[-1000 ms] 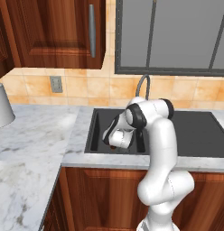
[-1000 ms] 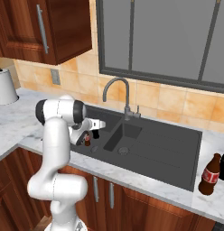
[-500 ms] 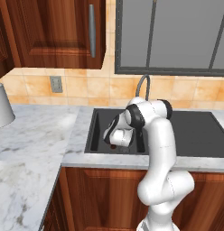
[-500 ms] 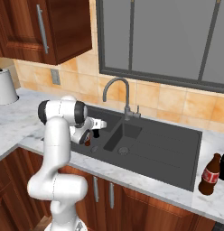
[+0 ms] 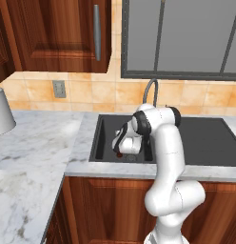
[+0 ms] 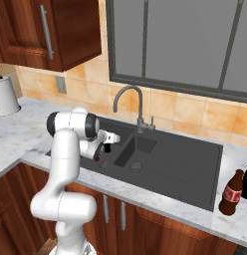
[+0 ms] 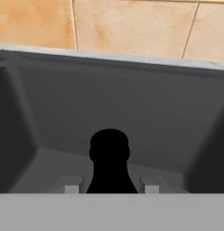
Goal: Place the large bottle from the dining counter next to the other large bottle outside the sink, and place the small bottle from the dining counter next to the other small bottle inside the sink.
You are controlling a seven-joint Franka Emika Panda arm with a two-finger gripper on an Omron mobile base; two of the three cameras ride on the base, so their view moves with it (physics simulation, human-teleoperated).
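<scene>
My gripper (image 7: 109,188) hangs low inside the sink (image 5: 205,138), at the left end of the dark grey basin, and its jaws are closed on the small bottle (image 7: 109,162). In the hand view the bottle's black neck and rounded cap rise between my two fingertips (image 7: 74,185), one on each side of its shoulders, with the basin's back wall and the tan tiles behind it. From the left base view my hand (image 5: 125,142) sits just inside the basin's front left part, with a small dark reddish spot showing under it; I cannot tell whether the bottle's base touches the sink floor. From the right base view my gripper (image 6: 106,141) points across the basin's left end, toward the back wall, and the curved chrome tap (image 6: 131,105) stands behind the basin on the sink's dark grey rim.

The large bottle (image 6: 231,193), brown with a bright red label, stands upright on the worktop outside the sink's right end. Just beside it, at the picture's right edge, stands the other large bottle (image 6: 246,182), black and partly cut off. A white paper roll (image 6: 6,97) stands on the worktop far to the left, under the wooden wall cabinet (image 6: 51,30)
</scene>
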